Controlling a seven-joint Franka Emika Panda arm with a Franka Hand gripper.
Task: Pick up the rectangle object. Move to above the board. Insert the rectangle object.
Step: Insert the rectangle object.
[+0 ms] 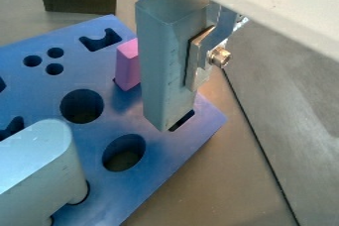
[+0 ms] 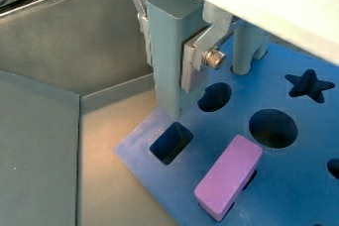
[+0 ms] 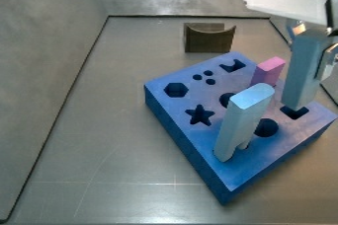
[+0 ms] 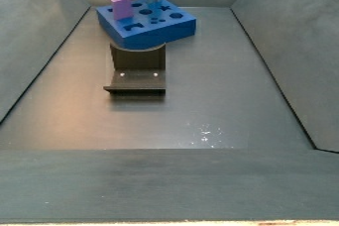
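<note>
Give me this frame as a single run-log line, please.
phase: insert | claw: shut on rectangle object, upright | bar tip at rectangular slot, board corner | seated: cannot tell

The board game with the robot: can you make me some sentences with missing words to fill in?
1. The gripper holds the pale blue ____ upright.
2. The bar's lower end is at a ____ hole in the board.
3. The short block on the board is ____.
4. The star hole is ____.

Missing words: bar; rectangular; pink; empty
</note>
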